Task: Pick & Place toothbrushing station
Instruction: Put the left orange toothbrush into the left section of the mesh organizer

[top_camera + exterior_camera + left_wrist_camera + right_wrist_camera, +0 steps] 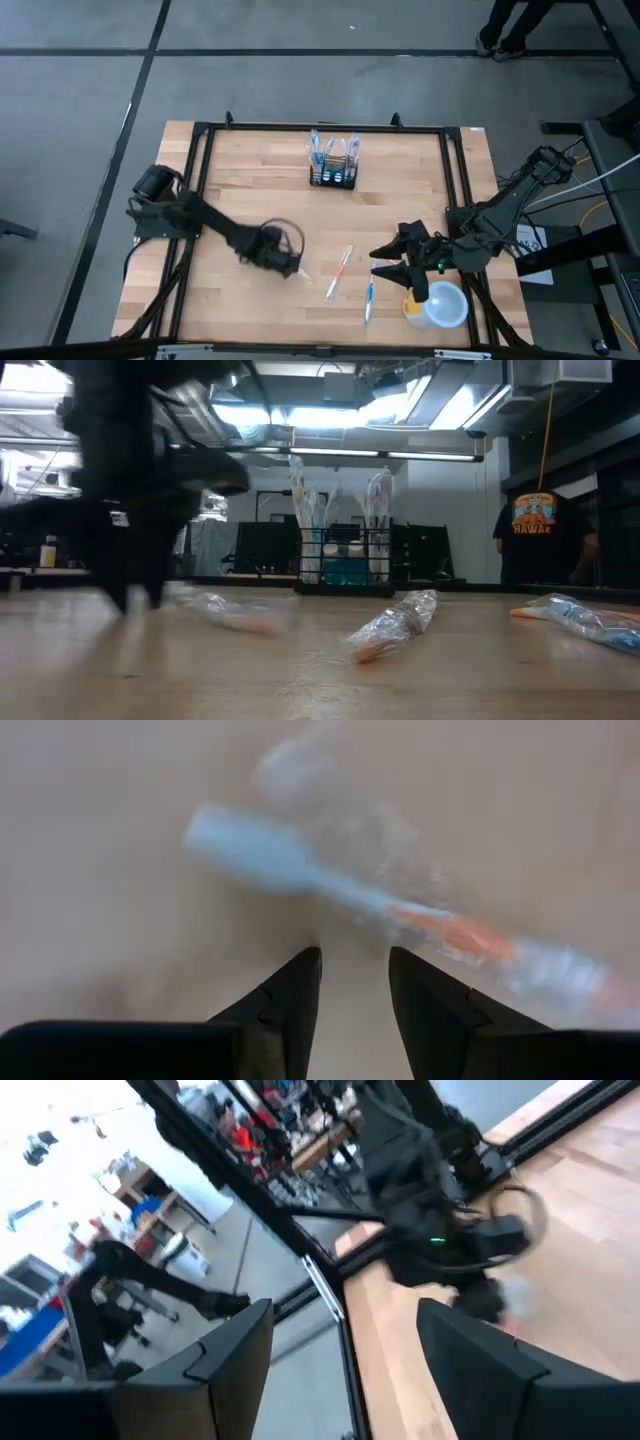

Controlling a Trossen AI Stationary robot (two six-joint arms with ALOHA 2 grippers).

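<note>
The left gripper (291,266) sits low over the wooden table (240,190), its two dark fingers (290,1010) a narrow gap apart with bare wood between them and nothing held. Just beyond the fingertips lies a wrapped toothbrush (400,910) with a white handle and an orange end, close to them but not between them. The right gripper (395,262) hovers with its jaws spread wide and empty, just beside a pale tub (437,305) with a yellow patch on its side that stands near the table's front edge. Between the two grippers lie two more wrapped brushes, an orange and white brush (340,272) and a blue brush (369,300), each with its long axis running roughly from the front edge toward the holder, the orange one leaning a little to the right as it goes back. The toothbrushing station (332,168), a small black mesh holder, stands upright well behind both grippers, near the back rail of the black frame (320,127) and about midway along it, with its longer side parallel to that rail. White and blue brushes and small tubes stand upright in it, points upward. A wide stretch of bare wood lies open between the holder and the loose brushes, and the frame's side rails close the table on either side. In the low view a person (545,540) in a dark printed shirt stands in the room behind.
</note>
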